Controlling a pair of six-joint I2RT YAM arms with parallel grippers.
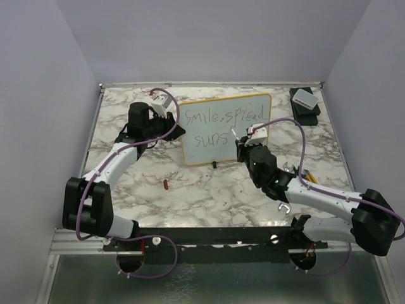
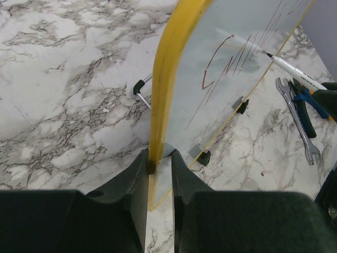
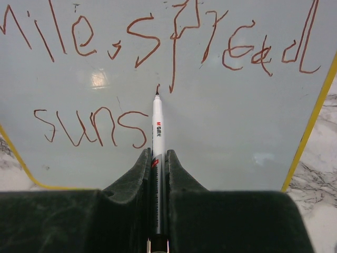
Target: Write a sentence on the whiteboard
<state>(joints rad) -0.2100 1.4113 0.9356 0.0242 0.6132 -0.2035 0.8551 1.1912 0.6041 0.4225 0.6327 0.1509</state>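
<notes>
The whiteboard (image 1: 218, 156) stands upright at the middle back of the marble table, its yellow rim (image 2: 166, 68) edge-on in the left wrist view. The sentence (image 1: 221, 117) reads "smile, spread" on top and "suns" (image 3: 89, 126) below, in red-brown strokes. My left gripper (image 1: 174, 123) is shut on the board's left edge, one finger on each face (image 2: 159, 158). My right gripper (image 3: 156, 155) is shut on a white marker (image 3: 157, 121). The marker's tip sits at the board face just right of "suns" and a little above it. The marker (image 2: 295, 71) also shows past the board.
A small red cap (image 1: 165, 184) lies on the table in front of the board. A white box on a black base (image 1: 305, 100) sits at the back right corner. A wrench (image 2: 297, 121) and blue-handled pliers (image 2: 308, 105) lie right of the board, near my right arm.
</notes>
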